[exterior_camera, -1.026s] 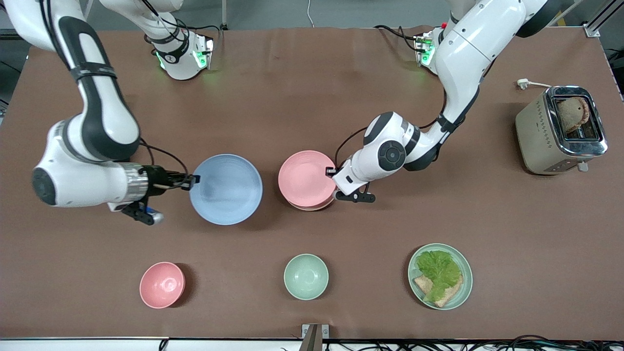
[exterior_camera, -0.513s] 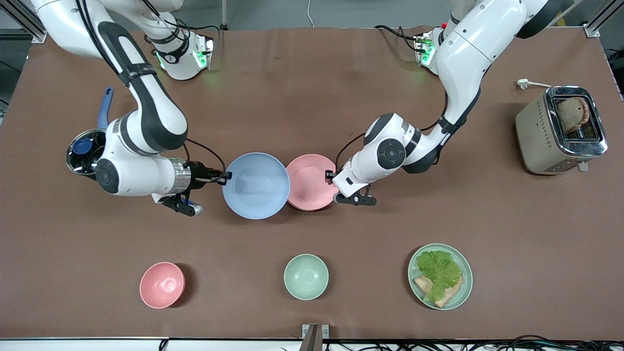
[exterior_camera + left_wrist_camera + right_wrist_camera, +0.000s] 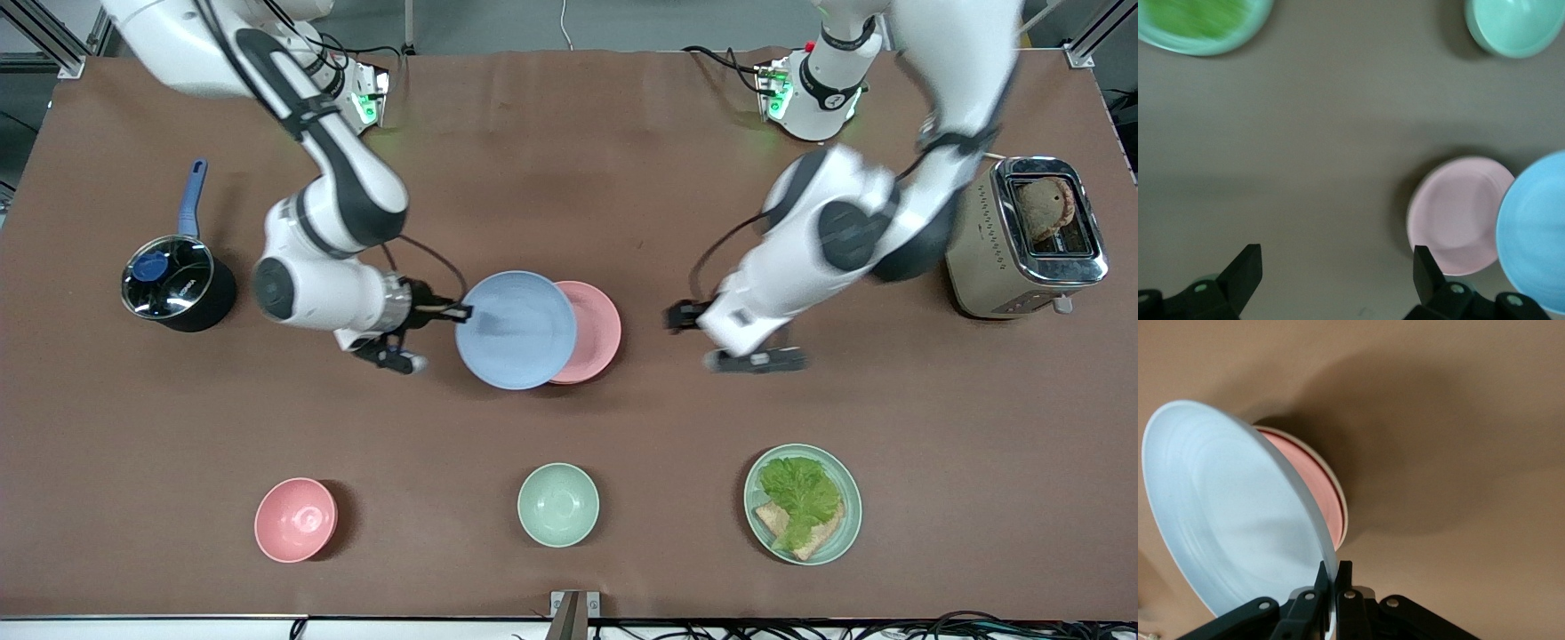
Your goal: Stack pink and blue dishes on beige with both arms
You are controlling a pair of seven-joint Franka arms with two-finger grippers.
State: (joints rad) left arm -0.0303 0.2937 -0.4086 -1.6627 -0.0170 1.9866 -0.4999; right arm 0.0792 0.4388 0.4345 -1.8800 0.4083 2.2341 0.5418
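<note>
The blue plate (image 3: 511,331) hangs tilted in the air, its edge overlapping the pink plate (image 3: 594,331). My right gripper (image 3: 462,312) is shut on the blue plate's (image 3: 1231,513) rim, with the rim pinched between the fingers of the right gripper (image 3: 1336,571). The pink plate (image 3: 1317,495) lies on the beige plate (image 3: 1344,515), of which only a thin rim shows. My left gripper (image 3: 676,316) is open and holds nothing, over bare table beside the stack, toward the left arm's end. In the left wrist view the left gripper's right-hand finger overlaps the pink plate's edge.
A black pot (image 3: 175,286) with a blue handle stands toward the right arm's end. A toaster (image 3: 1022,238) stands at the left arm's end. Nearer the front camera are a pink bowl (image 3: 295,520), a mint bowl (image 3: 558,504) and a mint plate with lettuce and bread (image 3: 803,504).
The right arm has carried the blue plate across until it overlaps the pink plate. The left gripper has let go of the pink plate and drawn away toward its own end.
</note>
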